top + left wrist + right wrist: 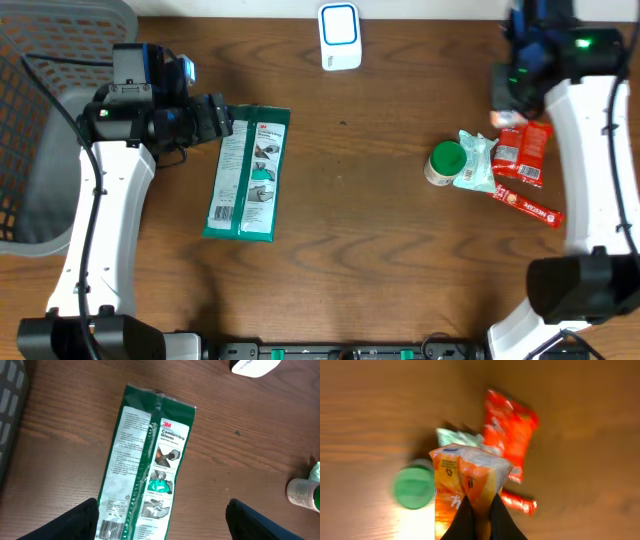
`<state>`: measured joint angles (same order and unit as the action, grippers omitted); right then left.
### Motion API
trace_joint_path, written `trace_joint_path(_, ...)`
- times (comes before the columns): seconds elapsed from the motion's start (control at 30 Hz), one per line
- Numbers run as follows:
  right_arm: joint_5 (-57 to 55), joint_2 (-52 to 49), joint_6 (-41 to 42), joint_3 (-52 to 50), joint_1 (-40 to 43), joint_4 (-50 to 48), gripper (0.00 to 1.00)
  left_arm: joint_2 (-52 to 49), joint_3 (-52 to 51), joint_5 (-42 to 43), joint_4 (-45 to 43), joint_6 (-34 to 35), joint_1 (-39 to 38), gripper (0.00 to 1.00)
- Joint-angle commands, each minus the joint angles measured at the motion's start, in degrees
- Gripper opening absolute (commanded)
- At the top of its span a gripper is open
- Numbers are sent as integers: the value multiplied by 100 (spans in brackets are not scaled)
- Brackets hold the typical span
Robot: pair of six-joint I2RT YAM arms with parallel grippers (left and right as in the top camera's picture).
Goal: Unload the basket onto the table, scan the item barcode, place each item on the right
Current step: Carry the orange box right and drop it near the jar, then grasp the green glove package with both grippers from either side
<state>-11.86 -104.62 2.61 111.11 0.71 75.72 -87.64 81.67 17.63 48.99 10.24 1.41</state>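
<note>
While tight in right pincer, orange packet.

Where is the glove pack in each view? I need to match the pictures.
Overhead: glove pack lies flat, left of centre.
Left wrist: glove pack left of centre, running from near the top down past the bottom edge.
Right wrist: not in it.
Shared landmark: the green-capped bottle, right of centre overhead, at the right edge in left wrist, lower left in right wrist.

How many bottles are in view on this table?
1: the green-capped bottle, at the right of the overhead view, beside the pile of packets. No other shows.
</note>
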Motion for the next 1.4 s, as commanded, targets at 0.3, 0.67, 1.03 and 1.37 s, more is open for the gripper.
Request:
trace_joint_path(0.3, 791, -42, 247, -2771, 1322, -1882, 43, 20, 105, -37, -4, -59, 24, 81)
trace_joint_path(0.67, 3010, 26, -114, -1373, 1261, -627, 79, 17, 105, -37, 175, -61, 24, 81)
trace_joint_path(1.03, 4883, 26, -463, -1550, -455, -468, 74, -330, -979, -1060, -236, 37, 24, 53)
trace_joint_path(1.37, 4389, 24, 920, -2712, -2199, -2874, 72, -1412, -1224, -1088, -1167, 31, 24, 27)
